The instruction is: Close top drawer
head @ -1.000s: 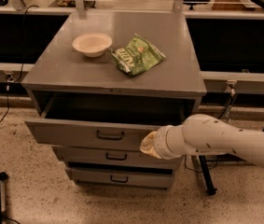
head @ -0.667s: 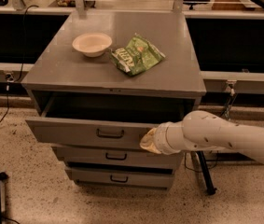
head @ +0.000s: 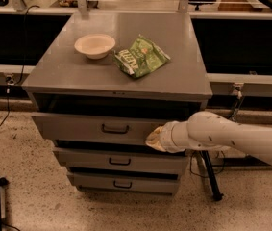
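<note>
Movement into the cabinet marks the change from 1 second ago: the top drawer (head: 73, 128) now sits farther in, its front closer to the cabinet's face, and the dark strip of open interior above it is narrower. The gripper (head: 154, 138) has travelled with it, a little farther from the camera, and its yellowish tip presses against the right part of the drawer front, just right of the handle (head: 115, 128) and apart from it. The gripper is pressed together. The white arm (head: 231, 136) reaches in from the right edge, running nearly level. The top drawer is the uppermost of 3 tiers, right under the cabinet top (head: 188, 78); it is not fully shut and its front stands proud of the frame. It is wide, grey and flat-fronted, with 1 small dark wire pull at its centre. The 2 lower drawers (head: 82, 159) below it also have grey fronts with similar pulls. On the cabinet top rest a pale bowl (head: 94, 45) at far left and a green snack bag (head: 140, 60) just right of it.
</note>
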{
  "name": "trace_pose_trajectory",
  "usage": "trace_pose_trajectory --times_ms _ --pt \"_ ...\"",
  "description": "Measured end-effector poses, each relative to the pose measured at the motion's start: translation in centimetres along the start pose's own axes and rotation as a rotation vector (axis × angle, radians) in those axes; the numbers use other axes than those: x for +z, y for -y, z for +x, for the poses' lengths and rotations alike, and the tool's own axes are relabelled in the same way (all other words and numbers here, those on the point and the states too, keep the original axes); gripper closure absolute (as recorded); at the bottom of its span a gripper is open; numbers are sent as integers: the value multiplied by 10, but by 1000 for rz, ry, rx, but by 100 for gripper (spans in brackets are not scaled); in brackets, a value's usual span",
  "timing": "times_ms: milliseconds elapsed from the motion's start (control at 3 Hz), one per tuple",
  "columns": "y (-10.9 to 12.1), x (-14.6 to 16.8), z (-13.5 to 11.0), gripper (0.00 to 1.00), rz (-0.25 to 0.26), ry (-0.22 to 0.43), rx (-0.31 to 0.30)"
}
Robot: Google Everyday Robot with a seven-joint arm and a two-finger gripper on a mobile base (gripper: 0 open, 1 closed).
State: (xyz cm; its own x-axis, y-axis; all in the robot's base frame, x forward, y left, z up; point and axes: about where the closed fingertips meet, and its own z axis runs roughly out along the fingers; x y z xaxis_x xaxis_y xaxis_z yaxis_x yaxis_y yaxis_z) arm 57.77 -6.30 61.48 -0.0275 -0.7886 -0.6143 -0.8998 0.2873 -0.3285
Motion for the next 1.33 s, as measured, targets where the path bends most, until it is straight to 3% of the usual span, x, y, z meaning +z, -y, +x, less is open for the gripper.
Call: trace_pose_trajectory --times_ms 1333 --pt "21 4 2 100 48 -25 -4"
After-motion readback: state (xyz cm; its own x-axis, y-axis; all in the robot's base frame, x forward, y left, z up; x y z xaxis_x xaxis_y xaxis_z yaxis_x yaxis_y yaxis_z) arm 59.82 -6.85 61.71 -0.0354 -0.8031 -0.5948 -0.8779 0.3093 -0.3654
